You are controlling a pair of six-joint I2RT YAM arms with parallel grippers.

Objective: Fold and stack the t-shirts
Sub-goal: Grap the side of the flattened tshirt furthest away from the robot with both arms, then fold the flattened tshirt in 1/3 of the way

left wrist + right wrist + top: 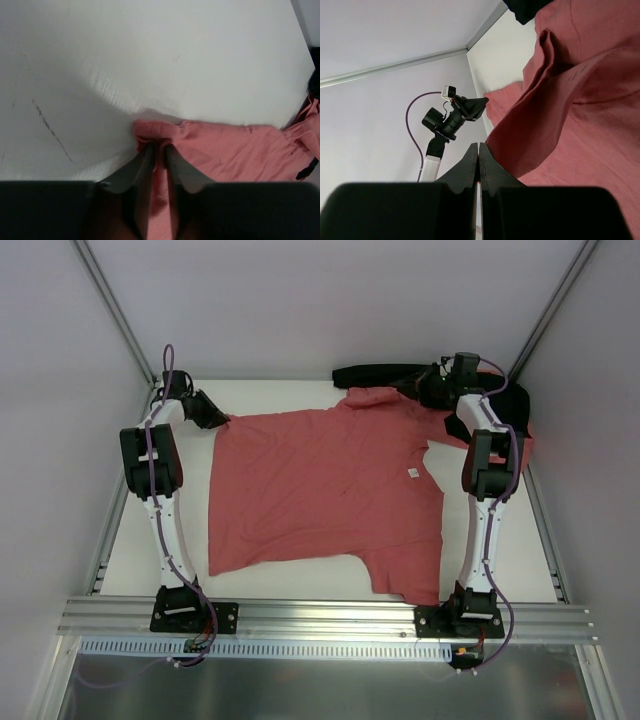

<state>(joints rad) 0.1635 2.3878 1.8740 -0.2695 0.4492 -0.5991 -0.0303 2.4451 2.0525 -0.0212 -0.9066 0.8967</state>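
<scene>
The left claw (pixel 159 152) pinches a bunched corner of the t-shirt (pixel 235 155) between its tips, while the right claw (pixel 478 150) is pressed shut, cloth draped just beside it.

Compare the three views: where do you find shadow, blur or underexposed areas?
Top external: even, soft light, the t-shirt sharp, only faint shadows. Left wrist: a broad grey shadow falls on the white table beside the left gripper, whose body is a black, underexposed band. Right wrist: the right gripper is a dark, soft-edged silhouette against the well-lit t-shirt.
</scene>
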